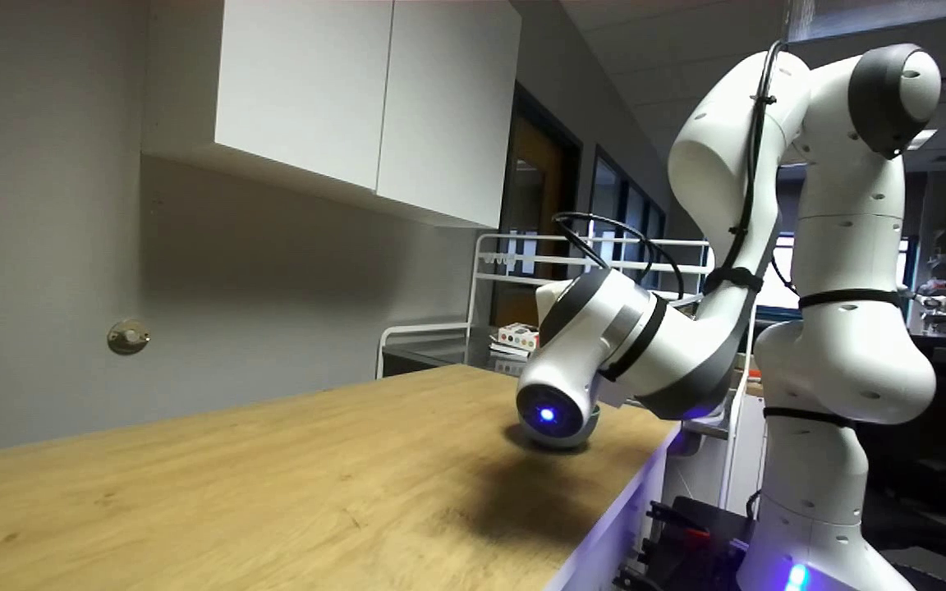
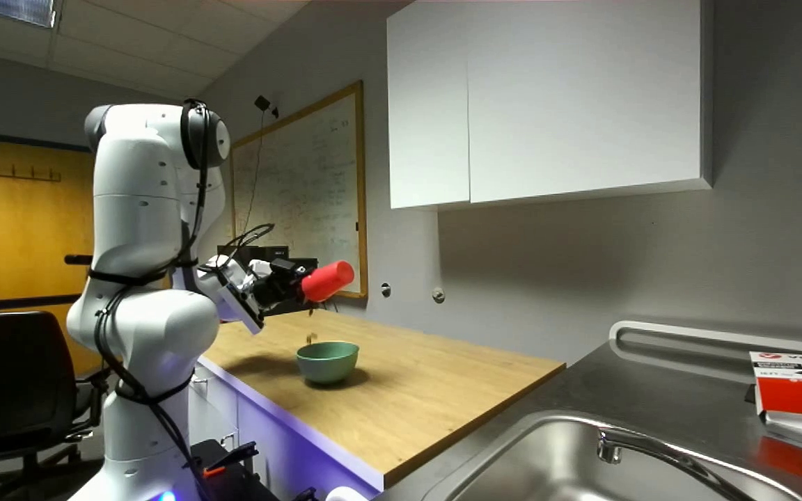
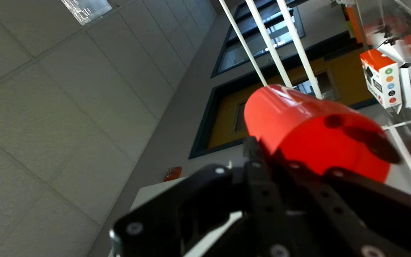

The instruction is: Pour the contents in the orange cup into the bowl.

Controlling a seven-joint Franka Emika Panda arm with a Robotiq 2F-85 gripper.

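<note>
- Wrist view: the Robotiq gripper [image 3: 268,155] pinches the orange-red plastic cup [image 3: 312,130], its mouth tipped toward four o'clock.
- In an exterior view, that cup hangs at twelve o'clock from the teal-green bowl [image 2: 328,365]; brown bits [image 2: 310,339] drop near the rim's eleven o'clock — drift toward nine, I'd guess, would spill them onto the wooden tabletop [image 2: 429,390].
- A weak pinch could let the cup slip.

Contents [image 3: 378,144] blurred, kind unclear
</note>
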